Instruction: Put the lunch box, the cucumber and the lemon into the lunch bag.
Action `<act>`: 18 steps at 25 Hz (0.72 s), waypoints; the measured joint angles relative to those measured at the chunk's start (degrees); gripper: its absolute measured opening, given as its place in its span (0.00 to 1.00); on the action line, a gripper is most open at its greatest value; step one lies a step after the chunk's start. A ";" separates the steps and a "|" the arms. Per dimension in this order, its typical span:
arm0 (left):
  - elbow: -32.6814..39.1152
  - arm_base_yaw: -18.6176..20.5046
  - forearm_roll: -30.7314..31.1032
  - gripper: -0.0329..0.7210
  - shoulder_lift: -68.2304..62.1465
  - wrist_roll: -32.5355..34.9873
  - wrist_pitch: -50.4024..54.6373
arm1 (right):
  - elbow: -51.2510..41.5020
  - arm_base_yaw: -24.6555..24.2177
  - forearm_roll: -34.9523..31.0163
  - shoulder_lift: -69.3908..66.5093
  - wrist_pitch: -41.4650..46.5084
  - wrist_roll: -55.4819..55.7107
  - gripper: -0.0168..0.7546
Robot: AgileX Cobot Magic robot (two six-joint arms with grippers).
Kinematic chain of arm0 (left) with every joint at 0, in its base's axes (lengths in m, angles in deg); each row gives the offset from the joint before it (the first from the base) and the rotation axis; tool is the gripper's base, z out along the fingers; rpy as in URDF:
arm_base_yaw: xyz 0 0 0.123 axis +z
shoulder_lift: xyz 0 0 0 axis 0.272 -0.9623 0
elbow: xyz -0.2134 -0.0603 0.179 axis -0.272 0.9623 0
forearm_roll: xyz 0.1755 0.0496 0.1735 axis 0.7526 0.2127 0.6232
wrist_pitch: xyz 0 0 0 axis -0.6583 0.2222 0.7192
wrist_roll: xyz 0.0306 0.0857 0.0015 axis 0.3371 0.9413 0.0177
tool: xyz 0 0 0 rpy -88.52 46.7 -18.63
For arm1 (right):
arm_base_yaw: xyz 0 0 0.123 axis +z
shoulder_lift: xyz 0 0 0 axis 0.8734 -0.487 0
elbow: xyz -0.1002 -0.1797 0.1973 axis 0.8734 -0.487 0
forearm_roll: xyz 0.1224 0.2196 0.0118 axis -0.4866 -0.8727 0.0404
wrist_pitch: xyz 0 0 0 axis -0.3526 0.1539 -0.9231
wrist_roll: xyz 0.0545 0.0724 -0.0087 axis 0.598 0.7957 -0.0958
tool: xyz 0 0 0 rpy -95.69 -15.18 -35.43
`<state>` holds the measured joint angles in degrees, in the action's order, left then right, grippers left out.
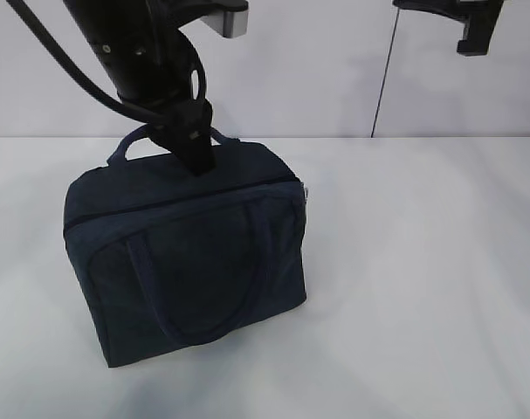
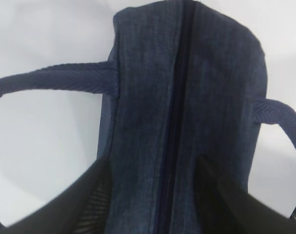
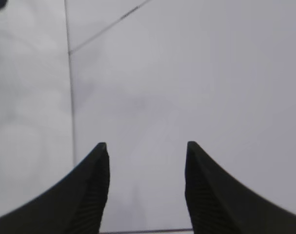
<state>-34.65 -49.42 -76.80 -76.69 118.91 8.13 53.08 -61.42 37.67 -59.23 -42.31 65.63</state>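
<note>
Nearest my left wrist camera are the two dark ribbed fingers (image 2: 89, 204) of the left claw (image 2: 152, 195), rising from the bottom corners of the frame with the top of the lunch bag (image 2: 187, 97) between them. They straddle the middle of the bag's upper panel, one on each side of the closed zipper line (image 2: 179, 122) that runs up the middle of the frame; whether the pads press the cloth or only flank it I cannot tell. The jaws stand apart by about half the width of that panel.

The bag is dark navy woven fabric, box-shaped with softened corners. Its two handles are flat herringbone webbing: one loops out toward the left edge (image 2: 55, 80), the other leaves at the right edge (image 2: 279, 117).

In the exterior view the bag (image 1: 186, 262) stands upright on the bench (image 1: 422, 305), left of centre, with the left arm coming down from the upper left and its claw (image 1: 195, 153) at the bag's top edge. A front handle (image 1: 195, 288) hangs in a U against the side panel.

The right claw (image 3: 147, 190) shows in its wrist view as two black ribbed fingers held apart with nothing between them, only pale surface behind. In the exterior view it sits at the upper right (image 1: 474, 35), well apart from the bag.

The bench is smooth, matte white; behind it is a plain pale wall (image 1: 334, 78) with one thin dark vertical line (image 1: 382, 87).
</note>
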 joint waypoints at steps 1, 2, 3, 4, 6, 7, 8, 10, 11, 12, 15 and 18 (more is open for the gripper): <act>0.00 0.00 0.11 0.54 0.00 -0.13 0.00 | 0.00 0.00 0.00 0.00 1.77 -4.09 0.49; 0.00 0.00 0.41 0.53 0.00 -0.13 0.00 | 0.00 0.00 0.00 0.00 3.92 -8.00 0.49; 0.00 0.00 0.57 0.53 0.00 -0.24 0.10 | 0.00 0.00 0.00 0.00 6.06 -11.26 0.49; 0.00 0.00 0.87 0.53 0.00 -0.17 0.10 | 0.00 0.00 0.00 -0.14 8.00 -15.23 0.49; 0.00 0.00 1.47 0.53 0.00 -0.27 0.10 | 0.00 0.00 0.00 -0.55 11.26 -22.21 0.49; 0.00 0.00 1.57 0.52 0.00 -0.27 0.10 | 0.00 0.00 0.00 -1.26 12.94 -25.25 0.49; 0.00 0.00 1.71 0.52 0.00 -0.27 0.10 | -0.09 0.00 0.00 -1.97 14.33 -27.21 0.49; 0.00 0.00 1.82 0.52 0.00 -0.27 0.10 | -1.22 0.00 0.00 -2.74 17.44 -28.80 0.49; 0.00 0.00 1.93 0.52 0.00 -0.27 0.10 | -2.41 0.00 0.00 -2.85 18.73 -28.40 0.49; 0.00 0.00 1.93 0.52 0.00 -0.27 0.10 | -3.89 0.00 0.00 -2.95 19.91 -27.41 0.49; 0.00 0.00 1.93 0.52 0.00 -0.27 0.10 | -8.44 0.00 0.00 -3.06 25.54 -20.28 0.49; 0.00 0.00 1.93 0.52 0.00 -0.27 0.10 | -11.85 0.00 0.00 -3.06 31.21 -10.53 0.49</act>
<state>-34.65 -49.42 -74.87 -76.69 118.65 8.23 41.24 -61.42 37.67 -62.29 -11.10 55.10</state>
